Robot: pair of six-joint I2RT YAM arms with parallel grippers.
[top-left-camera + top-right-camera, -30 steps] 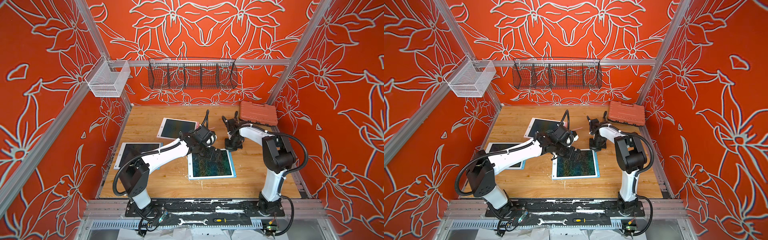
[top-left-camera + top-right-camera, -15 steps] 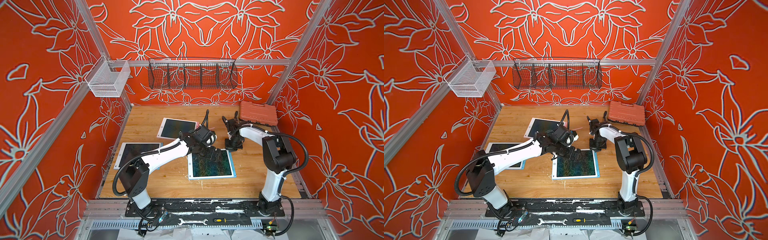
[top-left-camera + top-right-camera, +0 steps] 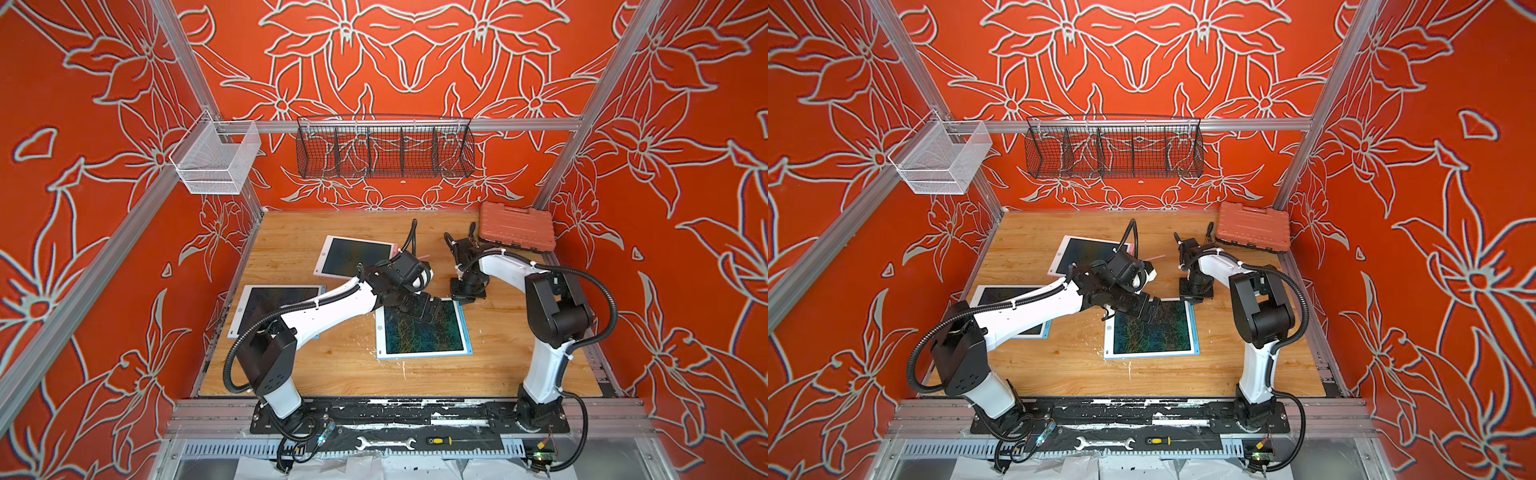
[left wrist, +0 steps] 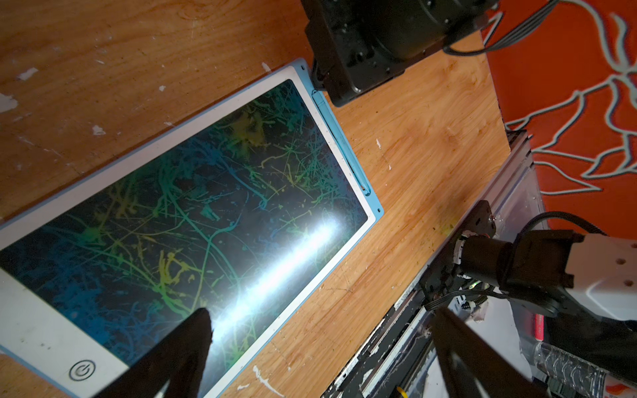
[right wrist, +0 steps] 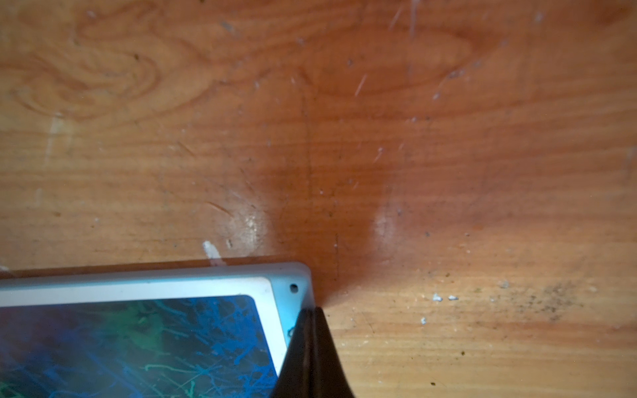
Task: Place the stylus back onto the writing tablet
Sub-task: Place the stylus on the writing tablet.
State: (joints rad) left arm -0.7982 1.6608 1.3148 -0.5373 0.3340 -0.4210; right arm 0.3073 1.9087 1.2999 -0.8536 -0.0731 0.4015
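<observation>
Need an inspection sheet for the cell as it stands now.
surface: wooden table, scratched, white flecks.
job's things: blue tablet flat, screen scribbled; stylus looks seated in its edge slot.
clutter: pink tablet; third tablet partly under left arm; orange case.
pincers: left pincer open over the screen; right pincer shut at the tablet's corner.
cables: black hoses loop off both arms.
surroundings: black basket, white basket hung on the frame; wrench, screwdriver at the front edge.
</observation>
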